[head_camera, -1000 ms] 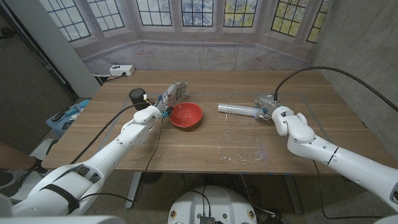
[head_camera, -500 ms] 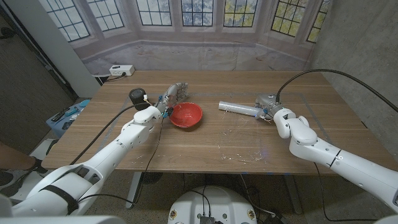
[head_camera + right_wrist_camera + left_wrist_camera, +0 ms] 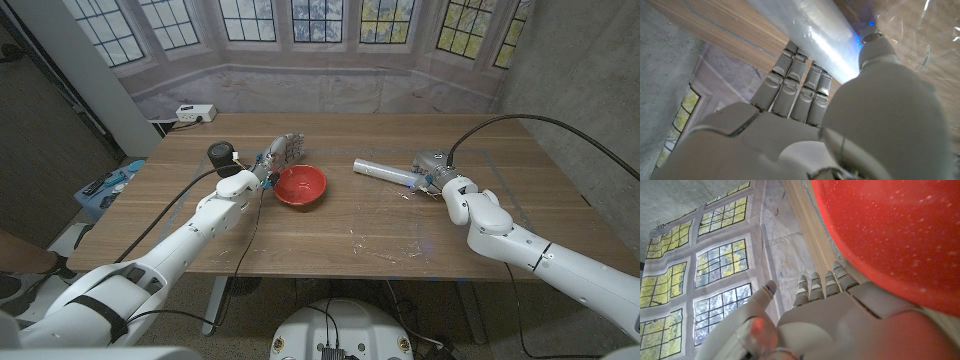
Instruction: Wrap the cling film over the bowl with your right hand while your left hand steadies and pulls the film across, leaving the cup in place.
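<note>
The red bowl (image 3: 300,185) stands left of the table's middle. My left hand (image 3: 279,151) stands against its far-left rim with fingers straight, holding nothing; in the left wrist view the left hand (image 3: 840,315) lies close beside the red bowl (image 3: 890,230). The black cup (image 3: 220,154) stands left of that hand. The cling film roll (image 3: 384,170) lies right of the bowl. My right hand (image 3: 434,170) grips its right end. In the right wrist view, fingers (image 3: 790,95) of the right hand (image 3: 805,130) curl around the roll (image 3: 810,35).
A loose, crinkled sheet of cling film (image 3: 392,238) lies on the table between the roll and the front edge. A white power strip (image 3: 196,113) sits at the far left corner. A cable (image 3: 520,118) arcs over the table's right side.
My right hand has shifted the roll slightly away and to the right. The left hand and the bowl have stayed put.
</note>
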